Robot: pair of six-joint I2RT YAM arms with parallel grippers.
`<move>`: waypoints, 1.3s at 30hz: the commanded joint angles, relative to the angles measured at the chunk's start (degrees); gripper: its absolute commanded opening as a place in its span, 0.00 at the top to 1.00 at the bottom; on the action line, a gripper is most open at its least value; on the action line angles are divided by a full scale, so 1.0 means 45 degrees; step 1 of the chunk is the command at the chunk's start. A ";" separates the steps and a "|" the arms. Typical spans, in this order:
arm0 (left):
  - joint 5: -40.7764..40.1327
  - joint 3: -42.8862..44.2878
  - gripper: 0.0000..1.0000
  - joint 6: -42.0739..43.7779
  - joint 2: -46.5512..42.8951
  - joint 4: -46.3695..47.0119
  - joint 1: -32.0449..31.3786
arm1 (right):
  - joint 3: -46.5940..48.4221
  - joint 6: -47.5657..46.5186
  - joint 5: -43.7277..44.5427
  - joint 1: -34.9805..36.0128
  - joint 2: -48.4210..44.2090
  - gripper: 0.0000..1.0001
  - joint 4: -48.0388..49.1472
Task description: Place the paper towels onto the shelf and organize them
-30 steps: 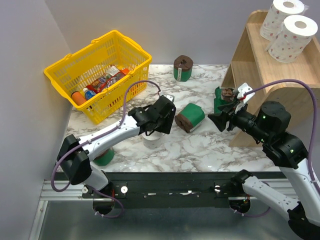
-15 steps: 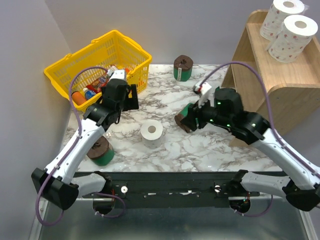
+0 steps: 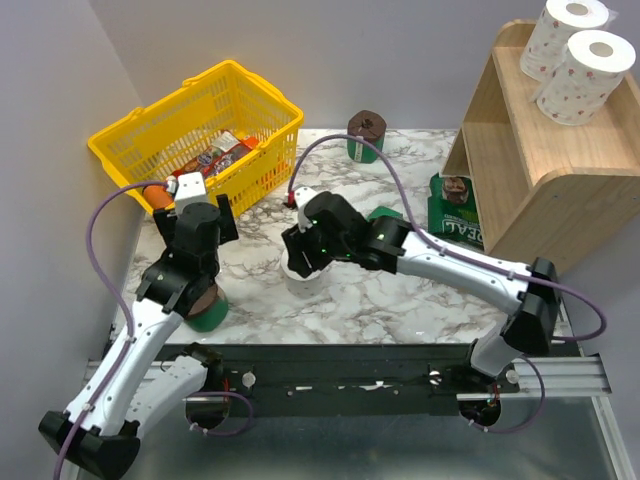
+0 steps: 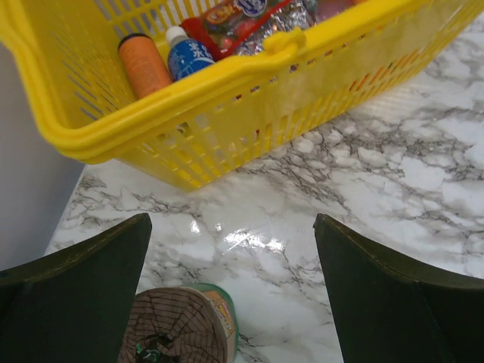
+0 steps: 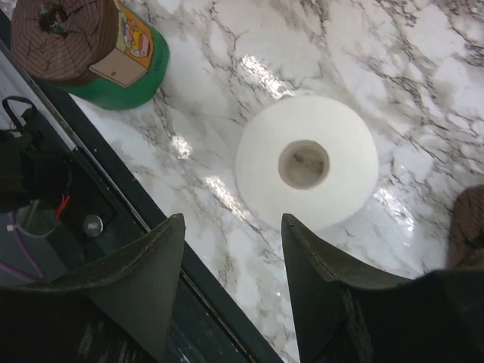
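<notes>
Where right hand (image 5: pixel 233 227) hovers, white roll (image 5: pixel 306 162) stands below.

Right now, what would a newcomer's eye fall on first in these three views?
The bright yellow basket at the far left of the table, stuffed with packets and bottles, grabs the eye first. Next come a white dotted roll and its twin on top of the wooden shelf at the far right. Mid-table, the right end effector hovers open over a third white roll standing on end.
</notes>
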 commanded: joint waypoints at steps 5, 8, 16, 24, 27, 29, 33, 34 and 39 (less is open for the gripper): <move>-0.2701 -0.0316 0.01 -0.0351 -0.2180 0.0687 0.0019 | 0.1589 0.0993 0.2130 0.0728 0.2597 0.35 0.0253; -0.2740 -0.0453 0.01 -0.0312 -0.2611 0.0843 -0.0001 | 0.1784 0.0856 0.2522 0.0767 0.3144 0.34 0.0155; -0.2585 -0.0414 0.01 -0.0234 -0.2475 0.0882 -0.0001 | 0.2117 0.0329 0.2777 0.0806 0.4160 0.32 -0.0001; -0.2409 -0.0434 0.01 -0.0156 -0.2474 0.0941 -0.0001 | 0.2098 0.0114 0.3012 0.0904 0.4590 0.33 -0.0118; -0.2370 -0.0453 0.01 -0.0156 -0.2455 0.0941 -0.0001 | 0.2117 -0.0003 0.3051 0.0943 0.4688 0.35 -0.0196; -0.2331 -0.0453 0.01 -0.0156 -0.2455 0.0941 -0.0001 | 0.2137 -0.0042 0.3206 0.0962 0.4708 0.36 -0.0236; -0.2350 -0.0453 0.01 -0.0136 -0.2494 0.0961 -0.0001 | 0.2176 -0.0237 0.3480 0.1021 0.4727 0.39 -0.0431; -0.2331 -0.0473 0.01 -0.0136 -0.2494 0.0941 -0.0001 | 0.2176 -0.0296 0.3520 0.1021 0.4747 0.43 -0.0470; -0.2331 -0.0473 0.01 -0.0097 -0.2494 0.0961 -0.0001 | 0.2196 -0.0648 0.3775 0.1138 0.4611 0.53 -0.0685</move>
